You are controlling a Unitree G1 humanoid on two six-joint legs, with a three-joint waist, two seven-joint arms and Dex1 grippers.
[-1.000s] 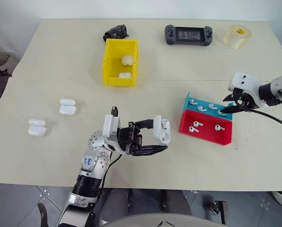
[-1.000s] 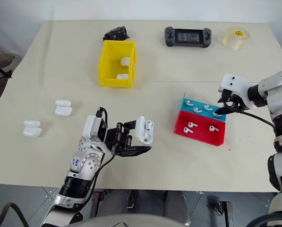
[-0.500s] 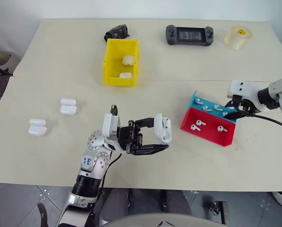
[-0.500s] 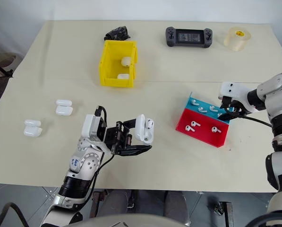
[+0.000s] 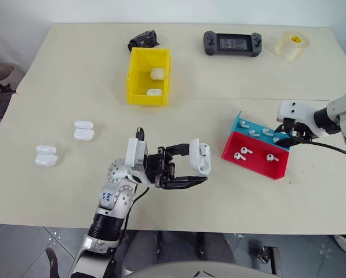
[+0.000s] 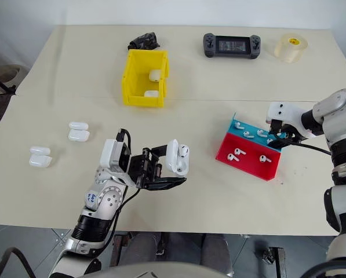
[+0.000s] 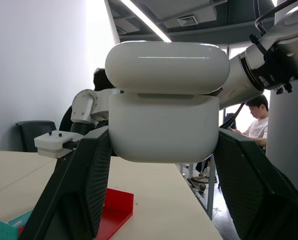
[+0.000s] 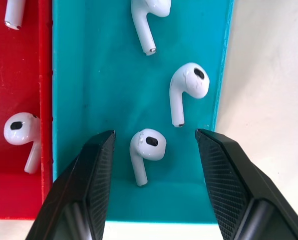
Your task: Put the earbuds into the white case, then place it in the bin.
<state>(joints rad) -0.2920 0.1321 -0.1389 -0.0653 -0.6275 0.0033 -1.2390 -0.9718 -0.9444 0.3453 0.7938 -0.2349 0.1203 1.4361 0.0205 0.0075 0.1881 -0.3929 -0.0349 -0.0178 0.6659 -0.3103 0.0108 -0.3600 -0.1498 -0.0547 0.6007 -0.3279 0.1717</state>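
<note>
My left gripper [image 5: 198, 164] is shut on the white case [image 5: 199, 157], held above the table's front middle with its lid ajar. The left wrist view shows the case [image 7: 166, 102] clamped between both fingers. My right gripper [image 5: 287, 138] hangs over the right end of the blue tray [image 5: 240, 118]. It is open, and its fingers stand either side of one of the earbuds [image 8: 146, 148], apart from it. More earbuds lie in the blue tray and in the red tray [image 5: 255, 158]. The yellow bin [image 5: 146, 97] stands further back, with two cases inside.
Two spare white cases [image 5: 83, 130] [image 5: 45, 156] lie on the left of the table. A game console [image 5: 231, 42], a tape roll [image 5: 291, 45] and a black object [image 5: 142, 40] sit along the far edge.
The right gripper has tipped lower into the blue tray's right end. The trays have shifted slightly to the right. The left gripper and its case have stayed still.
</note>
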